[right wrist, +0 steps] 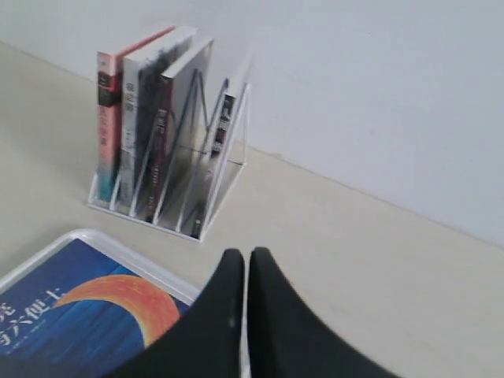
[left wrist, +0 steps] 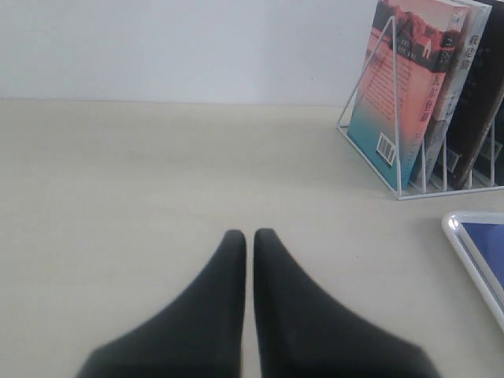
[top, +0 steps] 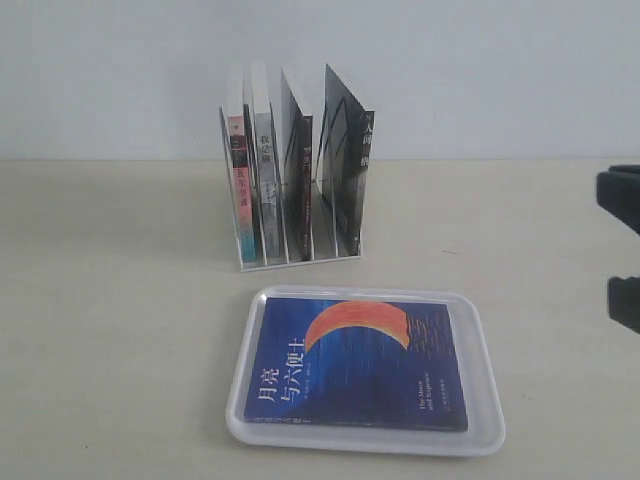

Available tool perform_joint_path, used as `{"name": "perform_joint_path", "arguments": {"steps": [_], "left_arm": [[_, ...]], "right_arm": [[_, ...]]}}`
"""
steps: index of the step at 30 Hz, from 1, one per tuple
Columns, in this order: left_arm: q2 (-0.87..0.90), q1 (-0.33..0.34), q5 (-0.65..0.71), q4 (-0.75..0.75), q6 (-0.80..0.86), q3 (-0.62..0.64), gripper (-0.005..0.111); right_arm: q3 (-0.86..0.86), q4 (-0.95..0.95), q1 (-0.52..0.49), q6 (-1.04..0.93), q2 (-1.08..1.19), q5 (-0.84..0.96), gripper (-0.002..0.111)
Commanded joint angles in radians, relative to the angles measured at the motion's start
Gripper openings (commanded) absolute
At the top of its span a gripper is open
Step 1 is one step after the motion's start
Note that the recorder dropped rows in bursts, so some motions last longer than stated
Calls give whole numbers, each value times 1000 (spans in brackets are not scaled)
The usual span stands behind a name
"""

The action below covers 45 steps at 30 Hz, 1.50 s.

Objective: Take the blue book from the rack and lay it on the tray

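Blue book point(top: 357, 362) lies in tray point(top: 481, 360), near right hand point(right wrist: 246, 254)

Blue book point(top: 360, 362) flat on tray point(top: 486, 420)

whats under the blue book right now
The white tray: the blue book lies flat in it, cover up. Only the tray's rim shows; its floor beneath the book is covered.

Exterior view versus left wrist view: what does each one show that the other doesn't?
Only the exterior view shows the whole blue book, orange moon and title, lying flat in the tray. Only the left wrist view shows the left claw, shut, over the table, and the barcode on the pink book. Both show the rack with its books and part of the tray.
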Motion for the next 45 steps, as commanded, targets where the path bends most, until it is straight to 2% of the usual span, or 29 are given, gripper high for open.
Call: {"name": "perform_joint_path", "arguments": {"steps": [1, 13, 17, 21, 23, 26, 30, 32, 38, 43, 45], "left_arm": [[-3, 2, -4, -4, 0, -1, 4], [-3, 2, -4, -4, 0, -1, 4], [-3, 2, -4, -4, 0, -1, 4], [-3, 2, -4, -4, 0, -1, 4], [-3, 2, -4, -4, 0, -1, 4], [-3, 2, -4, -4, 0, -1, 4], [-3, 2, -4, -4, 0, -1, 4], [-3, 2, -4, -4, 0, -1, 4], [-3, 2, -4, -4, 0, -1, 4], [-3, 2, -4, -4, 0, -1, 4], [-3, 2, -4, -4, 0, -1, 4]], "right_arm": [[87, -6, -91, 5, -105, -32, 1], [365, -6, -237, 2, -430, -151, 1], [370, -2, -253, 23, -471, -129, 1], [370, 55, -253, 162, -471, -129, 1], [370, 57, -253, 162, -471, -129, 1], [370, 121, -253, 32, -471, -122, 1], [370, 504, -253, -368, -471, -103, 1], [370, 590, -253, -475, -471, -103, 1], [388, 593, -253, -471, -483, -105, 1], [440, 593, -253, -471, -586, -105, 1], [440, 593, -253, -471, -634, -14, 1]]}}
